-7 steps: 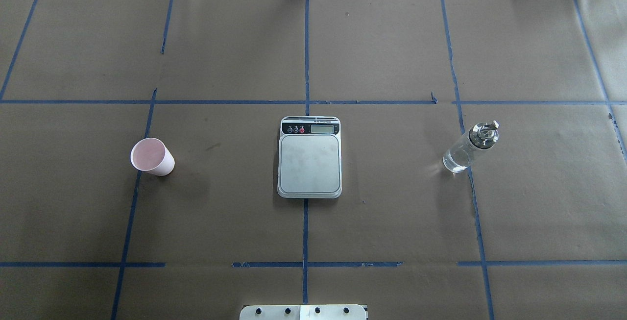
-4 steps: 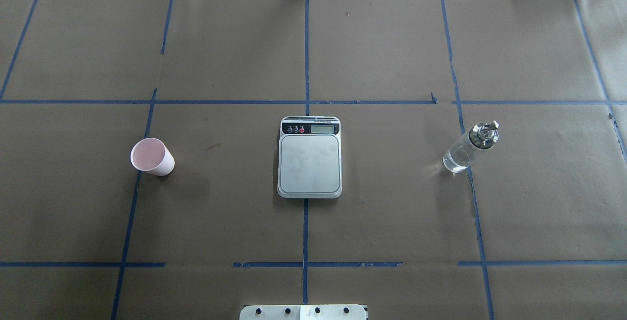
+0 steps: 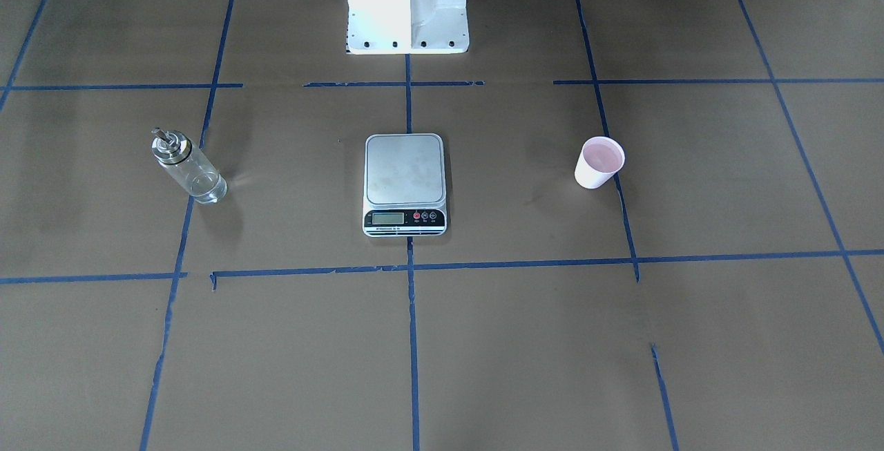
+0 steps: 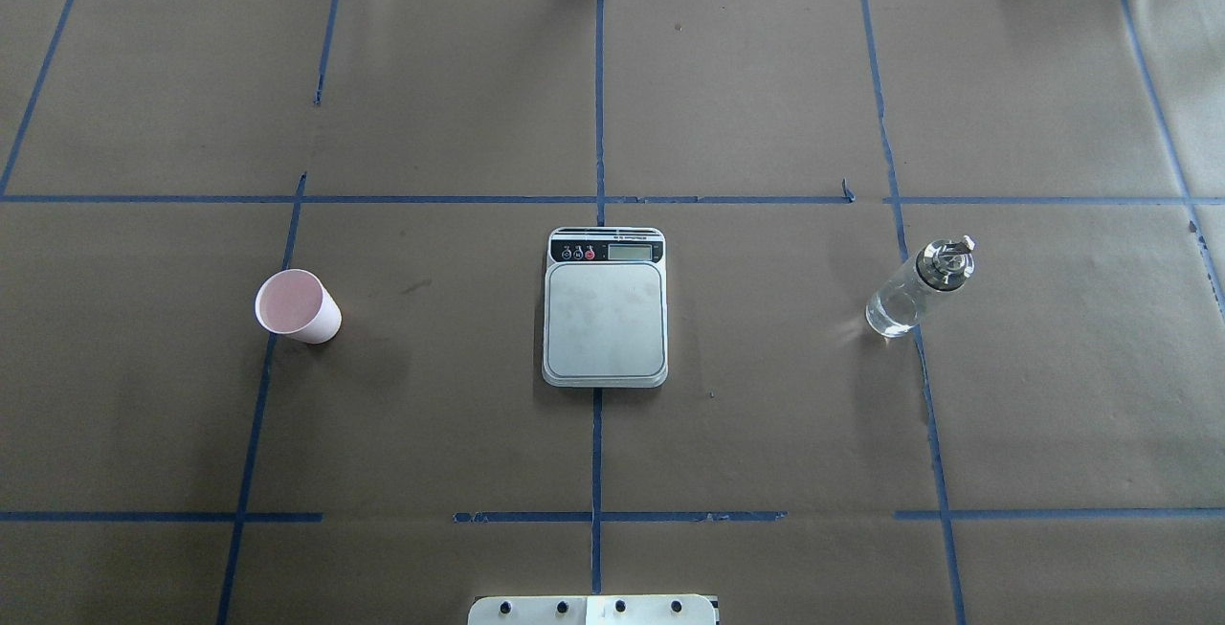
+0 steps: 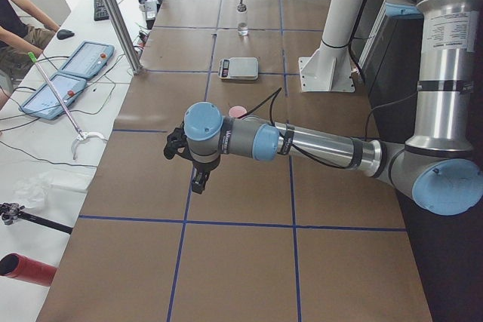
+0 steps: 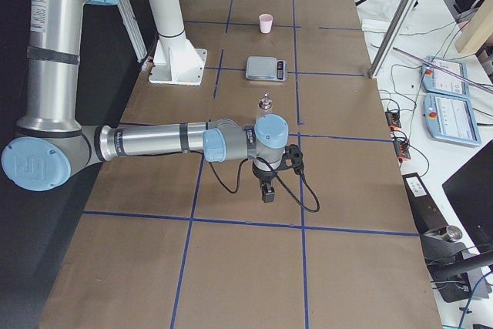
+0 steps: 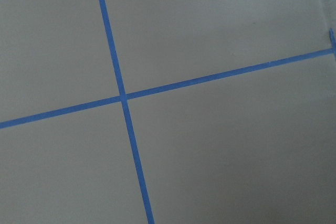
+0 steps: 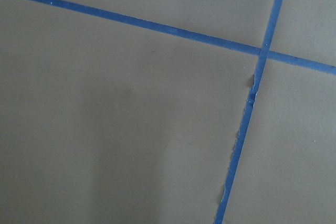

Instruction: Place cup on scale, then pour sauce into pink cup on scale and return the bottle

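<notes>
The cup (image 4: 297, 306), white with a pink inside, stands upright on the table's left part, apart from the scale (image 4: 605, 319) at the centre. The scale's steel platform (image 3: 404, 169) is bare. The clear glass bottle (image 4: 919, 287) with its silver cap stands upright on the right. My left gripper (image 5: 198, 179) hangs over bare table, well short of the cup (image 5: 238, 111). My right gripper (image 6: 266, 190) hangs over bare table, short of the bottle (image 6: 265, 105). Both grippers show only in the side views, so I cannot tell whether they are open or shut.
Brown paper with blue tape lines covers the table. My white base plate (image 3: 407, 9) sits at the near edge. A person (image 5: 15, 28), tablets (image 5: 72, 73) and a metal post (image 5: 113, 13) stand beyond the far edge.
</notes>
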